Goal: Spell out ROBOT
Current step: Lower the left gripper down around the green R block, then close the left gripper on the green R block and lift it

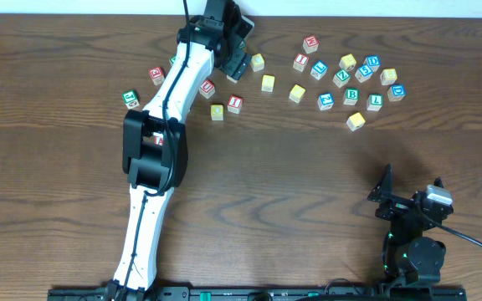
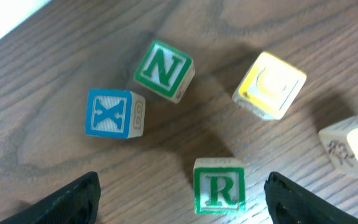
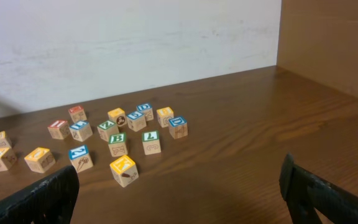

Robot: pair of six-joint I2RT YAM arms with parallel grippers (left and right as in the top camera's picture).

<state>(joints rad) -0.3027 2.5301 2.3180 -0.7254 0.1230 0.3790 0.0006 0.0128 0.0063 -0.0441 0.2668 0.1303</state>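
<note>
Right end effector (image 3: 179, 180) was parked well above the bench top at the near edge of the bench (image 1: 308, 192), fingers wide apart, nothing in them. Further out, the cluster of blocks it faced included a green B block (image 3: 117, 144) and a yellow-faced block (image 3: 123, 169). All loose, none lined up.

The left arm was stretched to the far left group. Left end effector (image 2: 182, 183) was spread wide and empty, hovering over the green R block (image 2: 219, 190). The R sat on the bench between the two fingers, nearer the right one, touching neither. Beyond it were a blue X block (image 2: 114, 113), a green N block (image 2: 165, 70) and a yellow block (image 2: 270, 85), all apart from the R.

Step in hand, judged: picking the first letter, R. No word row was laid out yet. The next move called for lowering over the R, centring it, closing on its sides, then carrying it to bare bench up front. The T couldn't be made out.
</note>
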